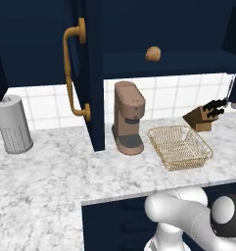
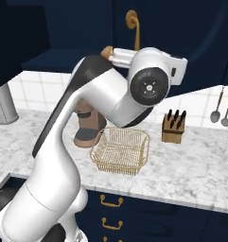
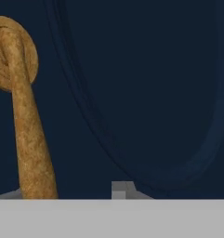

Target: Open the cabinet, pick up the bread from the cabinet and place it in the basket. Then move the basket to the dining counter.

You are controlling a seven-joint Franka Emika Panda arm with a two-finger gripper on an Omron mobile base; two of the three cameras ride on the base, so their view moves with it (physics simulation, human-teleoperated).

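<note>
The navy cabinet (image 1: 95, 73) stands open, and its left door swings out with a curved brass handle (image 1: 73, 73). The bread (image 1: 153, 53), a small golden roll, lies on the cabinet shelf; in the right base view the bread (image 2: 106, 51) peeks out from behind my arm. The gold wire basket (image 1: 179, 147) sits empty on the marble counter, to the right of the coffee machine (image 1: 128, 117). My gripper (image 3: 67, 191) is up at the right door (image 3: 146, 93). Its tips stand apart on either side of that door's brass handle (image 3: 25, 125), with a gap on one side. The dining counter is out of view.
A wooden knife block (image 1: 205, 115) stands behind the basket to its right. Ladles (image 2: 222, 108) hang on the tiled wall. A grey canister (image 1: 12, 125) sits at the far left. The open left door juts out over the counter beside the coffee machine.
</note>
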